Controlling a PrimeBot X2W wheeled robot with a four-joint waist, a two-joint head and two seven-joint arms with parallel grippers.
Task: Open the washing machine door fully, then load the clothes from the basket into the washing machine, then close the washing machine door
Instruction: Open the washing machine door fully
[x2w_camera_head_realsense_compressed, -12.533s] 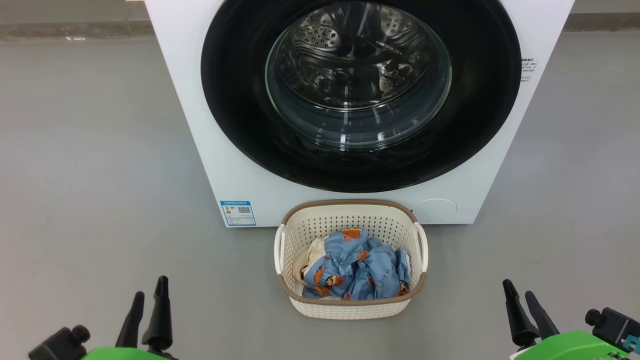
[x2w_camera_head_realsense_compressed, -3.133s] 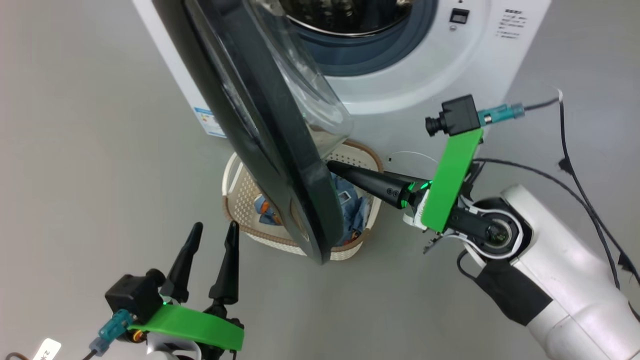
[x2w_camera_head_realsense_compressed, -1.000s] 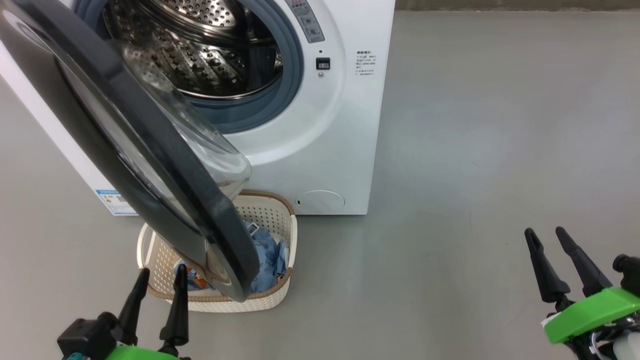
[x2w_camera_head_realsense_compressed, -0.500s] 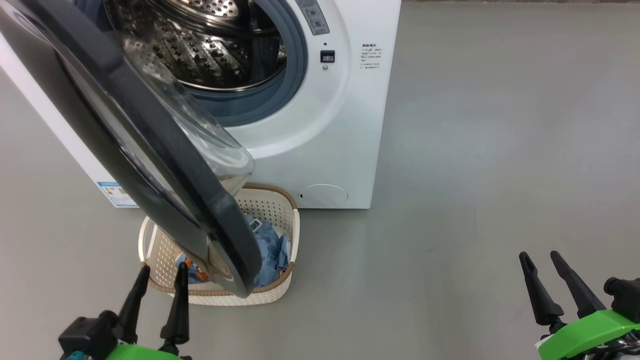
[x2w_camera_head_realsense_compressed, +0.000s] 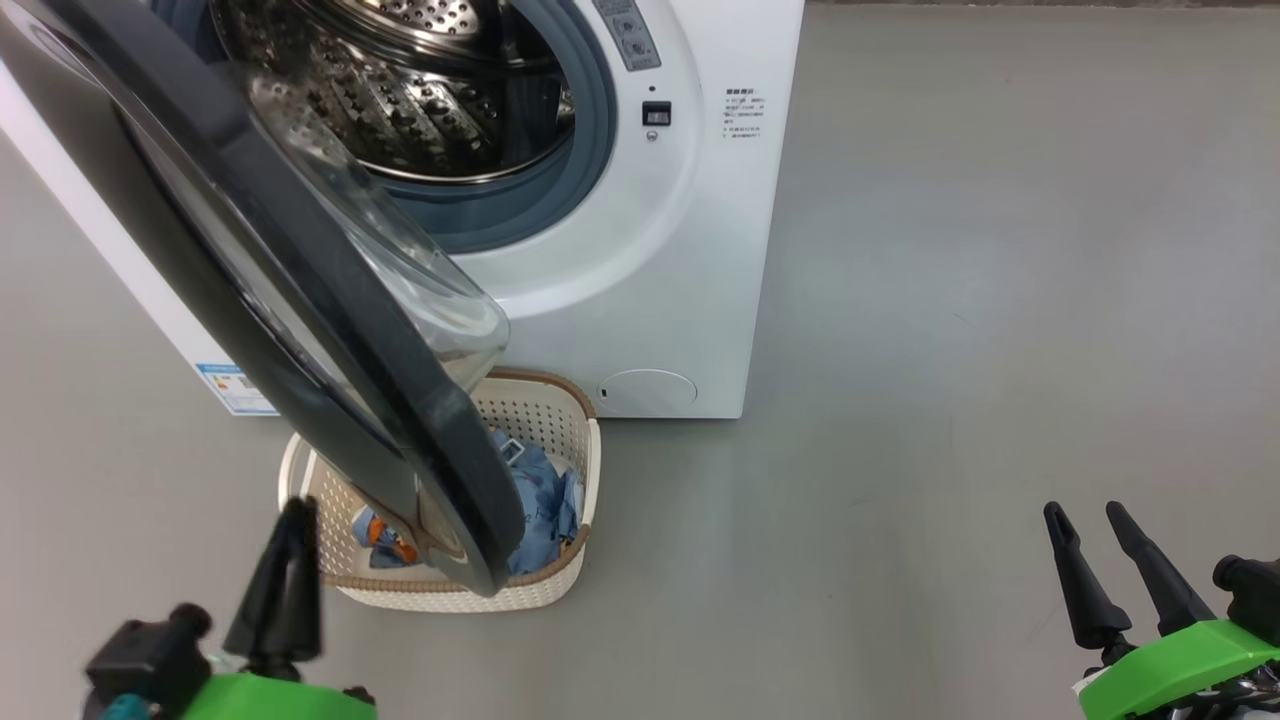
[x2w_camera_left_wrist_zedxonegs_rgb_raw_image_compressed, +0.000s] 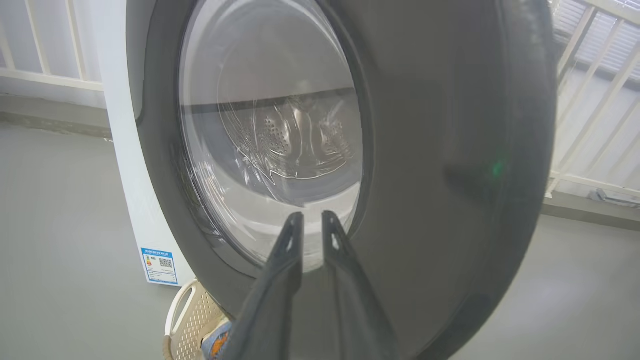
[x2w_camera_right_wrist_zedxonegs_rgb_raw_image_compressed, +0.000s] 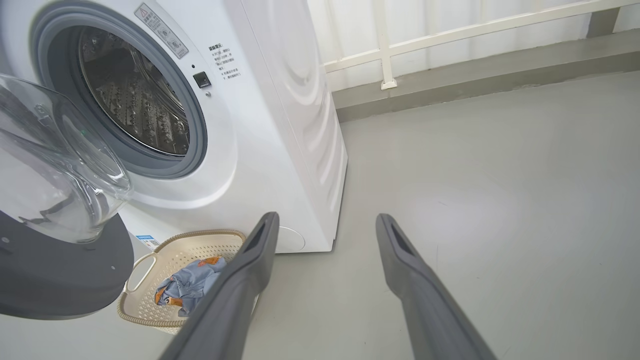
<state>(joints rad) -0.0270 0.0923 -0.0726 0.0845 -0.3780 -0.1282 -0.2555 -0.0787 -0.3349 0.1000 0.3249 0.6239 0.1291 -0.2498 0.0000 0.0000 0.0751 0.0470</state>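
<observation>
- The washing machine (x2w_camera_head_realsense_compressed: 690, 250) stands on the grey floor (x2w_camera_head_realsense_compressed: 950, 300), with its steel drum (x2w_camera_head_realsense_compressed: 420, 90) exposed inside the grey-blue seal.
- The door (x2w_camera_head_realsense_compressed: 440, 460) stands swung out to the robot's left, partly open, with its glass bowl facing the drum. In the head view its lower edge hangs over the basket and hides part of it.
- The basket (x2w_camera_head_realsense_compressed: 540, 590) sits on the floor just in front of the machine, below the opening.
- The clothes (x2w_camera_head_realsense_compressed: 540, 500) lie in the basket, blue fabric with orange prints.
- The left gripper (x2w_camera_head_realsense_compressed: 298, 510) is near the door's outer face and the basket's near left corner. Its fingers are drawn almost together around nothing; whether they touch the door cannot be told.
- The right gripper (x2w_camera_head_realsense_compressed: 1082, 510) hovers over bare floor, well apart from the machine, with its fingers spread wide and empty.
</observation>
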